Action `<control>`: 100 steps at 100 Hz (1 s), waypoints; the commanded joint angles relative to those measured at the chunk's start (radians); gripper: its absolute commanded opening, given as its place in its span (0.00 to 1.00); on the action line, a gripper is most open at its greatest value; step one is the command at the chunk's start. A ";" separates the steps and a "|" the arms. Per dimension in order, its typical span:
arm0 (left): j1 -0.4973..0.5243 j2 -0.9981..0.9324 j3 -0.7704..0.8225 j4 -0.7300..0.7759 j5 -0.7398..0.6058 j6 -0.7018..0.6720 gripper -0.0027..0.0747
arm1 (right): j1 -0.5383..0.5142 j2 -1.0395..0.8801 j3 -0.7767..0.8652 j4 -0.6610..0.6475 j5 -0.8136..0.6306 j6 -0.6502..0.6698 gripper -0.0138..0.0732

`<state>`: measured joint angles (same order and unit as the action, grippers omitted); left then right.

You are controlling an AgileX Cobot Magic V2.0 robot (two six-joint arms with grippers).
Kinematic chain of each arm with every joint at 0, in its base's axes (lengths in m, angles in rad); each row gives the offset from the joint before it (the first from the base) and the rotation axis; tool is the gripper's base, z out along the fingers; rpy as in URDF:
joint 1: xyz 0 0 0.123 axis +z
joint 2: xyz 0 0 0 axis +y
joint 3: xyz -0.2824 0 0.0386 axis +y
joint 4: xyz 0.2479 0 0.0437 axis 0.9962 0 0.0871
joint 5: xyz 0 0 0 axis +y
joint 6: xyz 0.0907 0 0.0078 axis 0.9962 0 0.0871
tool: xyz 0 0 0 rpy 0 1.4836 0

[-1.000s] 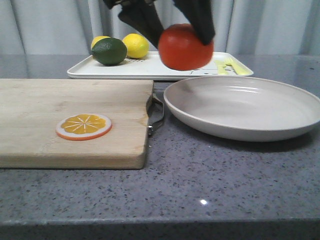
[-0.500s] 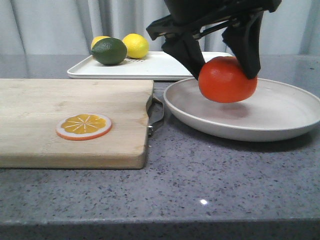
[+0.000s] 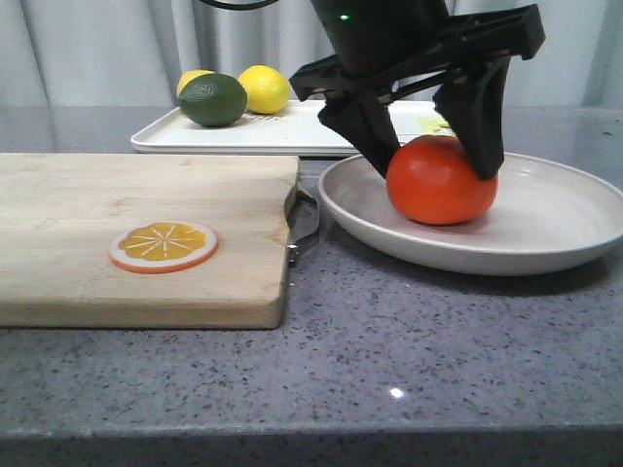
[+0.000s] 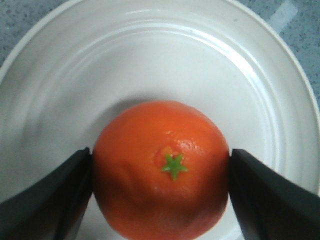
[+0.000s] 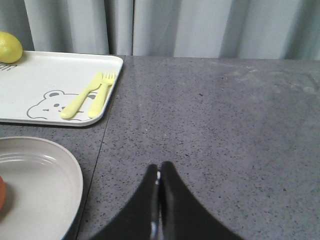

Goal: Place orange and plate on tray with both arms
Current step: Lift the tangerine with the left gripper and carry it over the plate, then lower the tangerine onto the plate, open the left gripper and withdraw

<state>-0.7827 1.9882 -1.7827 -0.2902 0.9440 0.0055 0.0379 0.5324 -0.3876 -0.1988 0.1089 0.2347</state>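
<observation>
orange on plate, left fingers clamped; right fingers together

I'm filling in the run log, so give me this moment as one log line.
left pincer: shut on orange | orange: resting in plate | right pincer: shut, empty | plate: on counter, not on tray

Tray partly behind left pincer
</observation>
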 commanded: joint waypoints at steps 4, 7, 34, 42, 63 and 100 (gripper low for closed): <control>-0.004 -0.046 -0.030 -0.024 -0.030 0.003 0.44 | -0.007 0.009 -0.036 -0.015 -0.067 -0.002 0.08; -0.004 -0.046 -0.030 -0.023 -0.032 0.003 0.45 | -0.007 0.009 -0.036 -0.015 -0.067 -0.002 0.08; -0.004 -0.046 -0.033 -0.023 -0.031 0.003 0.78 | -0.007 0.009 -0.036 -0.015 -0.060 -0.002 0.08; -0.004 -0.046 -0.052 -0.022 -0.014 0.003 0.80 | -0.007 0.009 -0.036 -0.015 -0.054 -0.002 0.08; -0.004 -0.046 -0.125 -0.017 0.048 0.003 0.80 | -0.007 0.009 -0.036 -0.015 -0.047 -0.002 0.08; 0.002 -0.132 -0.211 -0.002 0.088 0.003 0.67 | -0.007 0.009 -0.036 -0.015 -0.048 -0.002 0.08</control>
<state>-0.7827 1.9575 -1.9560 -0.2834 1.0635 0.0055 0.0379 0.5324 -0.3876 -0.1988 0.1265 0.2347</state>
